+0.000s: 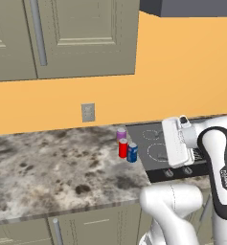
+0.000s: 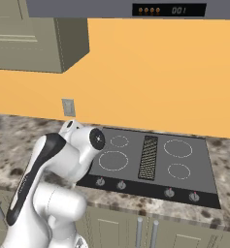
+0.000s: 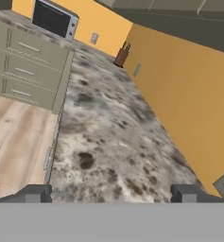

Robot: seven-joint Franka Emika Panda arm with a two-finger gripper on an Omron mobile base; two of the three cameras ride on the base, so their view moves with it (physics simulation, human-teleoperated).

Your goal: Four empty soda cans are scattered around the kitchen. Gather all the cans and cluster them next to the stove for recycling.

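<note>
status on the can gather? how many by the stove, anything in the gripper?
Done: three cans stand clustered on the counter at the stove's left edge: the purple-pink can, a red can and the blue can. In hand: nothing; the gripper is open and empty over bare counter. Left: no other can in view.

Orange wall (image 1: pixel 182 72) rises behind a mottled grey-brown granite counter (image 1: pixel 48 172), with a grey outlet plate (image 1: pixel 88 112) set in it. Beige panelled upper cabinets (image 1: pixel 86 38) hang above; matching drawers (image 3: pixel 23 71) meet a pale wood floor (image 3: pixel 14 142)
</note>
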